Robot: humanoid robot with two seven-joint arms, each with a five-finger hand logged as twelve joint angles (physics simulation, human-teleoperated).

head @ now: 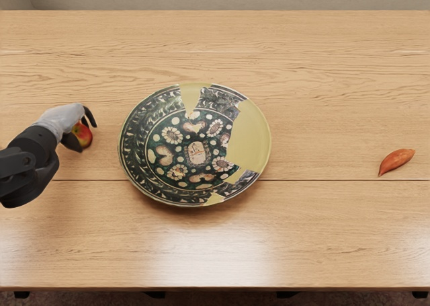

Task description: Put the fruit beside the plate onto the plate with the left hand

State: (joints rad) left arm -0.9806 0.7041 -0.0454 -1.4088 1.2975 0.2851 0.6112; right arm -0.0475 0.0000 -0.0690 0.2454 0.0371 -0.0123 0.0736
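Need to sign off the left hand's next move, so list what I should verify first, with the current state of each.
1. Left hand at the fruit: ok, the fingers curl around it.
2. Grasp firm: cannot tell, the hand hides much of the fruit.
3. Fruit lifted off the table: cannot tell.
4. Plate free to receive: ok, nothing lies on it.
5. Path from fruit to plate: ok, only bare wood between them.
6. Orange leaf-shaped object: ok, far right, away from the path.
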